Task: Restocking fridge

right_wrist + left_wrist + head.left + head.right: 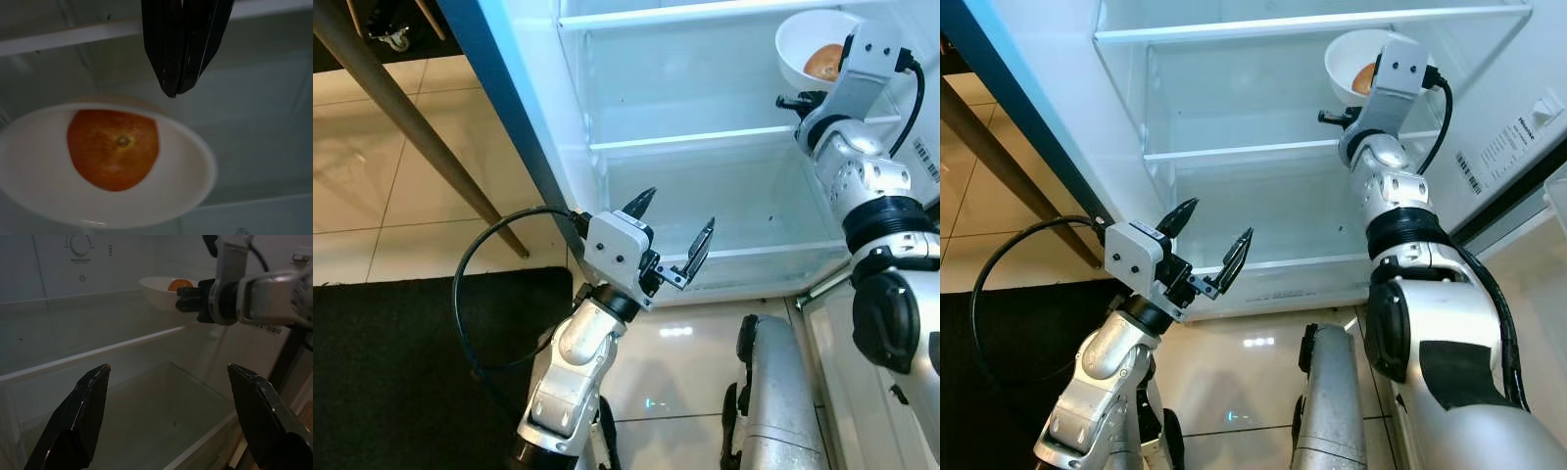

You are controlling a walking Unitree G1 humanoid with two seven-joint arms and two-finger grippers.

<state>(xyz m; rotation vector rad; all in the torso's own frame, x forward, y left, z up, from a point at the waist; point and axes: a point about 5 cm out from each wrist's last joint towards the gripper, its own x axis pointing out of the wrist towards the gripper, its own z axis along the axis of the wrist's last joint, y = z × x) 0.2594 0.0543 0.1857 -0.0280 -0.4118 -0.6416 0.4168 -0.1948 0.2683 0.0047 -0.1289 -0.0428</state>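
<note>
The fridge stands open before me with bare glass shelves (pixel 695 144). A white bowl (pixel 800 39) with an orange fruit (pixel 824 61) in it stands at the right, on the middle shelf. My right gripper (pixel 803 101) reaches into the fridge and is shut, empty, by the bowl; in the right wrist view its fingers (pixel 171 73) press together just over the bowl (pixel 181 171) and the fruit (pixel 112 147). My left gripper (pixel 683 208) hovers open and empty in front of the lower shelf, with its fingertips (pixel 98 382) wide apart.
The blue-edged side wall of the fridge stands at the left. A slanted wooden table leg (pixel 411 127) crosses the tiled floor beyond it. A black mat (pixel 401 362) lies at the lower left. A barcode label (pixel 1498 147) marks the fridge's right wall.
</note>
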